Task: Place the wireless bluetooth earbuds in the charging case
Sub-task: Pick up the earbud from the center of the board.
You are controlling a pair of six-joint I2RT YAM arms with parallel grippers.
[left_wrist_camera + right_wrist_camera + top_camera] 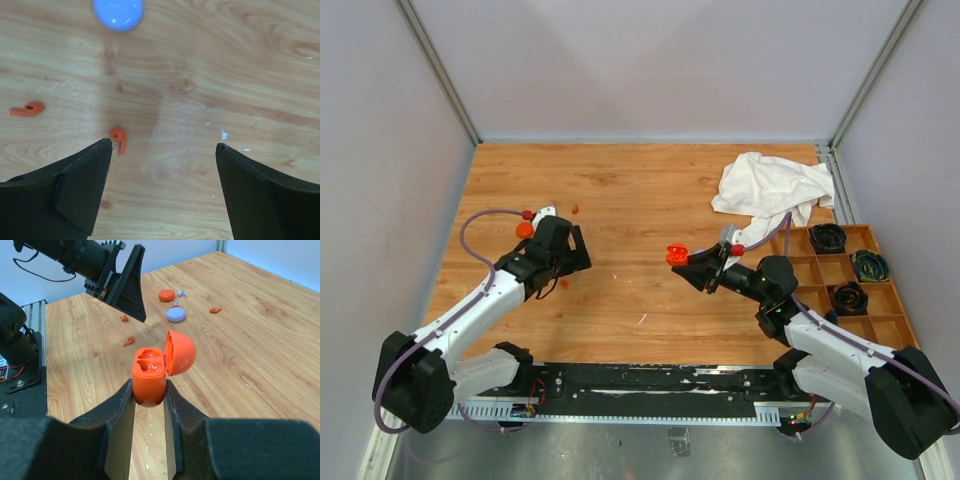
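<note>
The right gripper (149,388) is clamped on the charging case (149,371), one finger against each side of its lower half. It holds the orange shell above the wooden table (620,180), near the middle. The lid (180,352) stands hinged open, and two glossy moulded wells show inside (whether anything sits in them cannot be told).

The left gripper (164,146) hangs over the left part of the table with its fingers spread wide apart. Under it an orange earbud (118,139) lies on the wood just beside the tip of one finger (85,185). A second orange earbud (27,108) lies well apart from the first, and a lavender disc (118,12) lies beyond them.

The right wrist view shows an orange disc (166,295) at the left of the table, with a lavender earbud (182,293) just beside it. A third orange earbud (215,310) lies farther back.

At the far right a white cloth (770,185) lies crumpled. Near it sits a compartment tray (890,330) with dark cable coils (827,237) in some of its cells.
</note>
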